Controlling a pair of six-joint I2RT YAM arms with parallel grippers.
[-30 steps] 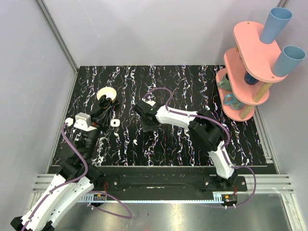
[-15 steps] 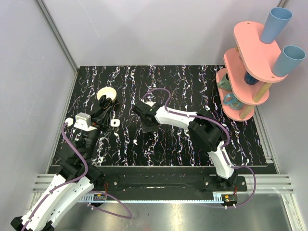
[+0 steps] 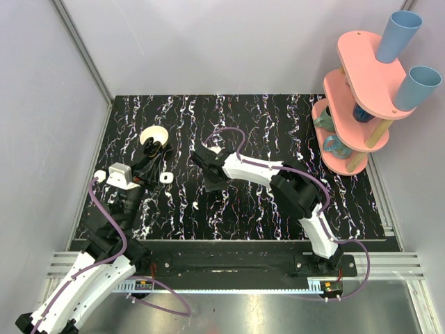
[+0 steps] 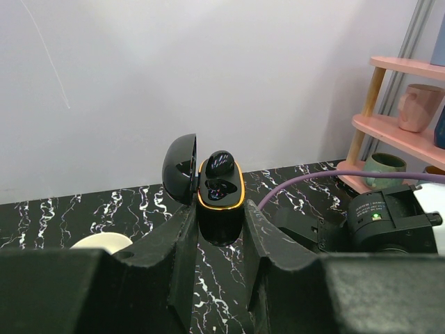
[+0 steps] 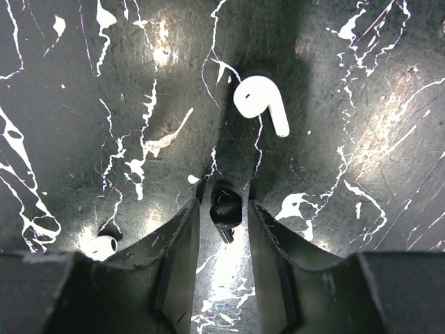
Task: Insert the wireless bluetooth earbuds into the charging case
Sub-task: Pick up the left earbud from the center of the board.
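Clamping the glossy black charging case [image 4: 221, 209] by its base, the left gripper [image 4: 221, 221] held it lid-open. Right gripper [image 5: 224, 204] sat narrow around a shiny black earbud [image 5: 224, 209]; couldn't tell if it was pinched. A smooth white earbud [image 5: 261, 104] lay beyond on bare marbled worktop [image 3: 278, 118].

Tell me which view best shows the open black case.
Left wrist: the black case stands between the left jaws, lid open, one dark earbud in it. Top external shows only a dark blob there; right wrist does not show it.
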